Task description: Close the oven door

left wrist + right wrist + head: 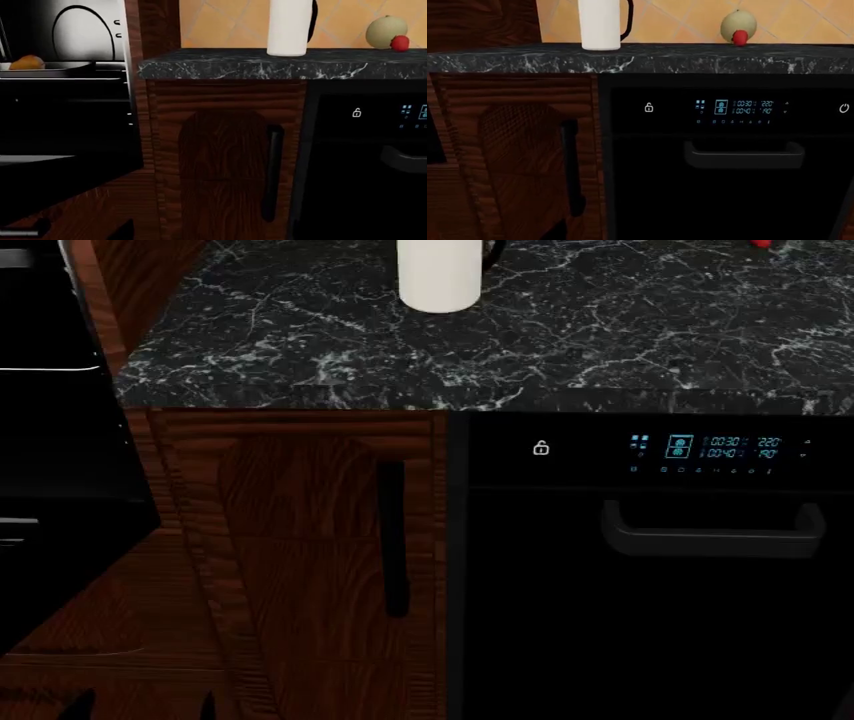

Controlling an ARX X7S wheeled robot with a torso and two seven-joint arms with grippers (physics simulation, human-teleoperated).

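Note:
The oven (pixel 67 45) stands open at one side of the left wrist view, with steel racks and an orange item on a tray inside. Its oven door (pixel 73 175), a glossy black panel with silver trim, hangs out and down in front of it. The head view has the same door (pixel 67 550) at its left edge. Two dark fingertips (pixel 80 706) of my left gripper (pixel 140 708) poke up apart at the bottom of the head view, to the right of the door and not touching it. Only one dark tip of my right gripper (pixel 557 231) shows.
A dark wood cabinet door (pixel 307 540) with a black bar handle (pixel 392 540) stands right of the oven. Beyond it is a black appliance front (pixel 641 590) with a blue display and grey handle (pixel 707 530). On the marble counter (pixel 601 330) stand a white jug (pixel 441 275), a melon (pixel 738 22) and a red fruit (pixel 739 37).

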